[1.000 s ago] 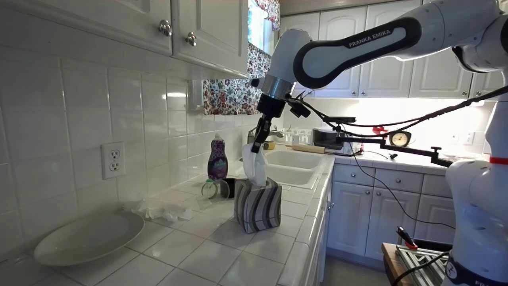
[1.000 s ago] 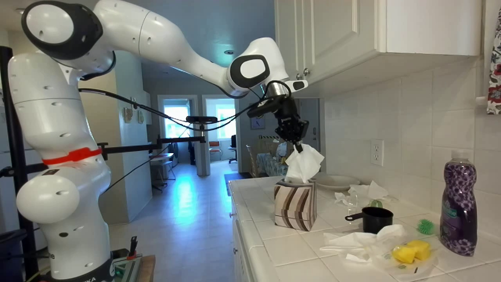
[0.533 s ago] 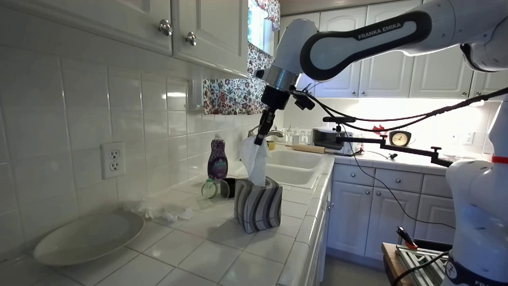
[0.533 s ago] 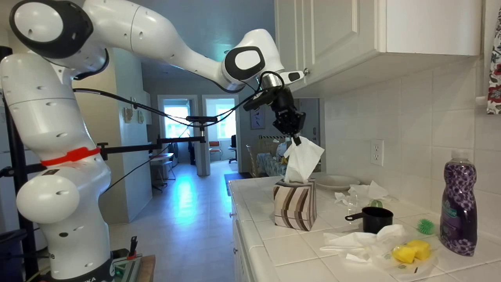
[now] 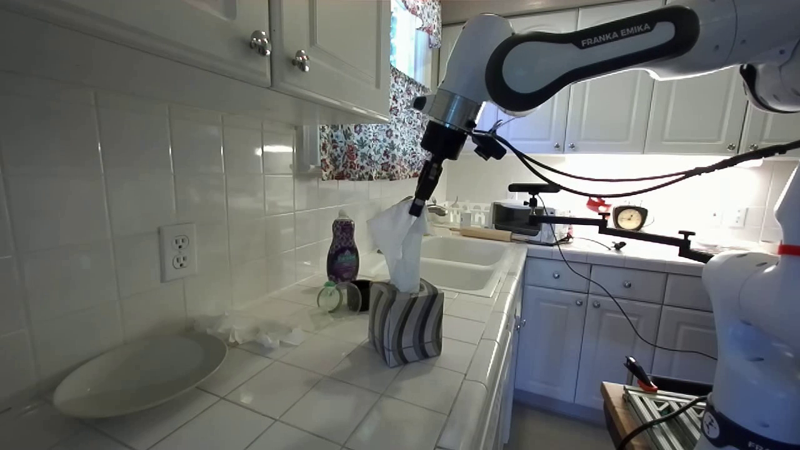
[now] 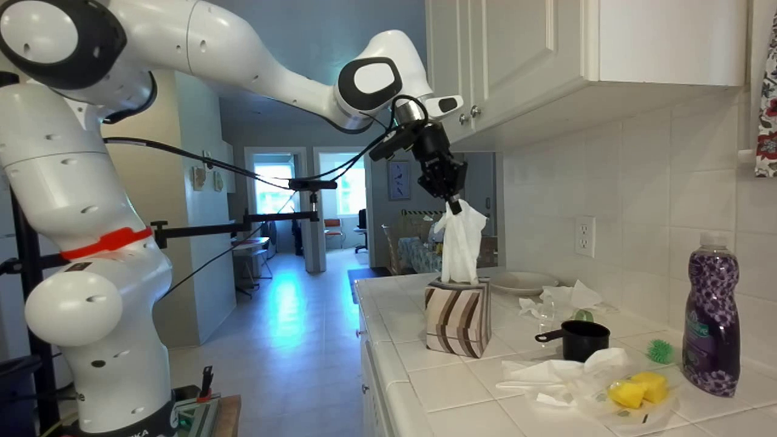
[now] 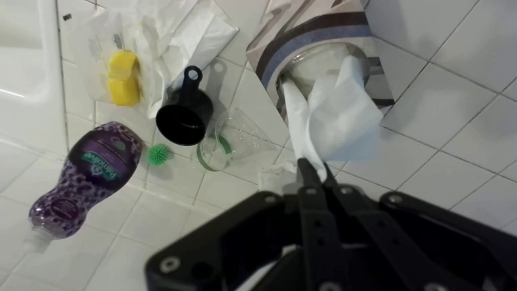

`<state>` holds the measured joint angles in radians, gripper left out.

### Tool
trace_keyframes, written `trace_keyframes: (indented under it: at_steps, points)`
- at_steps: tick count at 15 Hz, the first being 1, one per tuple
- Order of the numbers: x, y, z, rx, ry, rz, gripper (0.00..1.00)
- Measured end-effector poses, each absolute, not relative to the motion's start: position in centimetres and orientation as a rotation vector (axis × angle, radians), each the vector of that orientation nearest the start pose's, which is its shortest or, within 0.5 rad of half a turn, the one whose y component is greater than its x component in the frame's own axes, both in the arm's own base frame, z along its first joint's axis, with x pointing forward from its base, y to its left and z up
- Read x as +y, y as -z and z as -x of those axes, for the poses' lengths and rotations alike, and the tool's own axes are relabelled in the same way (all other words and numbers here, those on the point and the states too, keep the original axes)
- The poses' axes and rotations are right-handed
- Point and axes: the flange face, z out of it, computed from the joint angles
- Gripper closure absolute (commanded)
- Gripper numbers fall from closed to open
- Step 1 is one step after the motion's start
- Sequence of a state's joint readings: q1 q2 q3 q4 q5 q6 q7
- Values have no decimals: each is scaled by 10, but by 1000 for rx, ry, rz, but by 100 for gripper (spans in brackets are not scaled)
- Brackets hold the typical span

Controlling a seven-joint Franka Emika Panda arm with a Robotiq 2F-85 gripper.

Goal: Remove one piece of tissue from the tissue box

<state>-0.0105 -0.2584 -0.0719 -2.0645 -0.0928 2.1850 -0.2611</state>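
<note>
The striped tissue box (image 5: 409, 326) stands upright on the tiled counter; it also shows in an exterior view (image 6: 458, 320) and in the wrist view (image 7: 319, 30). The white piece of tissue (image 5: 400, 253) stretches up from the box's top opening, also seen in an exterior view (image 6: 462, 246). In the wrist view the tissue (image 7: 343, 121) hangs in loose folds, its lower end inside the opening. My gripper (image 5: 417, 209) is above the box, shut on the tissue's upper part; the gripper (image 6: 454, 207) shows the same there. In the wrist view, the gripper's fingertips (image 7: 317, 171) pinch a folded strip.
Purple soap bottle (image 6: 711, 315), black cup (image 6: 586, 341), green spiky ball (image 6: 660, 351), yellow pieces (image 6: 640, 389) and crumpled tissues (image 6: 558, 376) lie on the counter. A white oval plate (image 5: 144, 375) is near the wall. Upper cabinets (image 5: 331, 50) hang above the counter. The sink (image 5: 462, 250) is behind.
My gripper has moved upward and slightly toward the robot's base, drawing the tissue higher and longer out of the box. The box has stayed in place.
</note>
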Motion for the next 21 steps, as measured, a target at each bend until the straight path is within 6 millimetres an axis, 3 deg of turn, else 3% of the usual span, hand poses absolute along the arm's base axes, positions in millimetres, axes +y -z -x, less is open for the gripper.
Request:
trace_keyframes:
  at_steps: [12,21]
  points:
    - [-70,-606,-473,-158,659,3211,100]
    - [-107,-614,-436,64,699,3193,100]
